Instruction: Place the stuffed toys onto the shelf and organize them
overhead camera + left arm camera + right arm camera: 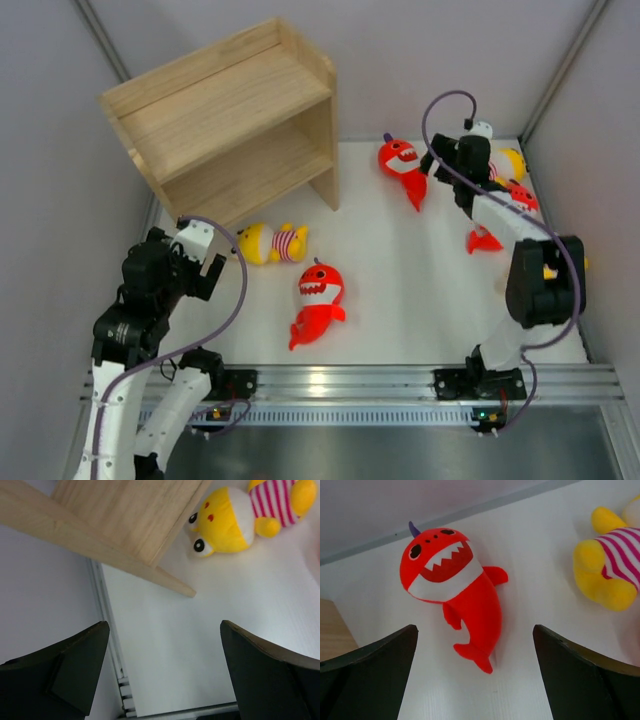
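Observation:
The light-wood shelf (225, 110) stands at the back left with both tiers bare. A yellow doll (272, 243) lies in front of it, and a red shark (318, 298) lies mid-table. A second shark (403, 164) lies at the back. A second doll (511, 162) and a third shark (495, 228) lie at the right, partly behind my right arm. My left gripper (203, 266) is open and empty near the shelf's front corner. It sees the shelf panel (125, 525) and the doll (235, 520). My right gripper (438, 160) is open just above the back shark (455, 585).
Grey walls close in the white table on the left, back and right. The aluminium rail (340, 382) with both arm bases runs along the near edge. A bit of yellow plush (549, 270) shows behind my right arm. A striped doll (612, 565) lies to the right of my right gripper (475, 630).

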### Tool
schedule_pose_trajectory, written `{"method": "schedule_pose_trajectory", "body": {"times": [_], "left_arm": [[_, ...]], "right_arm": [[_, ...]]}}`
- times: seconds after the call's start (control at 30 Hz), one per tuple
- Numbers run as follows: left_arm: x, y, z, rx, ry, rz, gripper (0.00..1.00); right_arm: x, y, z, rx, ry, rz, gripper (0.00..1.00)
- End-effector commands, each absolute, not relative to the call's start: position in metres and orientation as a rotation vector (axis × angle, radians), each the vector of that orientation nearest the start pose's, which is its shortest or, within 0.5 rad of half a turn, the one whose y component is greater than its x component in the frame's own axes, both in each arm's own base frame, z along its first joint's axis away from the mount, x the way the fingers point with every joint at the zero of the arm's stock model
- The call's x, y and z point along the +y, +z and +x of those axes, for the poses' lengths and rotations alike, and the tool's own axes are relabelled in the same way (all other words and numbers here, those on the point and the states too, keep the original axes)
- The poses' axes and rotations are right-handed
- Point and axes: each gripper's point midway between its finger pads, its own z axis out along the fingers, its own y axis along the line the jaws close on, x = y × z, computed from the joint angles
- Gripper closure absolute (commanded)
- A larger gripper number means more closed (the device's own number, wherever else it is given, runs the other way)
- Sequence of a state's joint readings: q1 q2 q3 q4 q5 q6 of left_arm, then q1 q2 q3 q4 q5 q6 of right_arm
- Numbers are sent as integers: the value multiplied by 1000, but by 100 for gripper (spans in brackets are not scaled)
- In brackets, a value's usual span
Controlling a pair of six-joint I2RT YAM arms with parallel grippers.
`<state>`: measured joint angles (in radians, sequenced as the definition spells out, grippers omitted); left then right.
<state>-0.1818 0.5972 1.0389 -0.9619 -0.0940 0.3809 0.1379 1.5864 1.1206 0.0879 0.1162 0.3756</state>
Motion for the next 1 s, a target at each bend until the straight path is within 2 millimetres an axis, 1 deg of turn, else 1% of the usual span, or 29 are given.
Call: {"method": "schedule_pose_trajectory", "body": {"times": [0.0, 0.03, 0.07, 0.1, 0.13, 0.17, 0.23, 0.27, 0.3, 0.33, 0.37, 0.4, 0.43, 0.47, 0.53, 0.57, 0.63, 0.67, 0.7, 0.73, 0.77, 0.8, 0.87, 0.9, 0.93, 0.97], "left_arm": [[28, 285, 182, 2024, 388, 421, 1], [36, 291, 180, 2013, 429, 386, 1], [40, 300, 178, 1994, 448, 362, 1], [44, 305, 177, 1988, 470, 338, 1], [49, 311, 176, 1981, 493, 311, 1], [51, 322, 175, 1957, 503, 295, 1], [54, 335, 173, 1933, 512, 262, 1], [55, 348, 172, 1908, 513, 244, 1], [56, 360, 172, 1885, 513, 217, 1], [57, 360, 172, 1885, 512, 212, 1], [58, 373, 170, 1858, 514, 184, 1], [60, 379, 169, 1847, 516, 169, 1], [61, 386, 167, 1832, 518, 153, 1], [62, 396, 166, 1814, 518, 137, 1], [61, 401, 164, 1806, 513, 135, 1], [61, 402, 163, 1802, 506, 133, 1], [58, 400, 164, 1808, 495, 150, 1], [58, 400, 163, 1806, 497, 155, 1], [59, 400, 162, 1806, 499, 151, 1], [59, 400, 160, 1806, 501, 154, 1], [59, 400, 159, 1806, 503, 157, 1], [60, 401, 158, 1804, 505, 156, 1], [59, 403, 156, 1800, 498, 160, 1], [57, 405, 156, 1794, 491, 164, 1], [55, 404, 157, 1794, 477, 176, 1], [54, 403, 157, 1796, 476, 180, 1]], "right_arm": [[81, 178, 528, 2008, 306, 184, 3], [92, 149, 534, 2076, 347, 141, 5], [96, 144, 540, 2085, 368, 127, 5], [102, 143, 548, 2083, 392, 105, 5], [106, 134, 549, 2114, 408, 91, 6], [106, 114, 552, 2157, 408, 94, 8], [108, 113, 556, 2165, 416, 98, 9], [109, 114, 556, 2162, 417, 111, 9], [104, 115, 557, 2170, 393, 140, 10], [102, 117, 556, 2184, 376, 151, 10], [100, 109, 555, 2217, 362, 171, 12], [100, 121, 563, 2211, 361, 176, 12], [99, 109, 552, 2296, 345, 187, 12], [102, 110, 555, 2308, 345, 180, 12], [104, 103, 548, 2356, 320, 179, 14], [105, 102, 547, 2361, 310, 176, 17], [109, 99, 542, 2377, 292, 174, 20], [108, 96, 541, 2387, 287, 181, 19], [108, 98, 543, 2387, 283, 185, 19], [106, 92, 543, 2408, 264, 188, 17], [104, 87, 537, 2453, 246, 191, 16], [102, 96, 541, 2447, 233, 191, 16], [97, 90, 534, 2496, 204, 203, 18], [90, 87, 532, 2500, 154, 230, 18], [90, 84, 529, 2511, 155, 248, 20], [90, 75, 524, 2545, 157, 252, 22]]}}
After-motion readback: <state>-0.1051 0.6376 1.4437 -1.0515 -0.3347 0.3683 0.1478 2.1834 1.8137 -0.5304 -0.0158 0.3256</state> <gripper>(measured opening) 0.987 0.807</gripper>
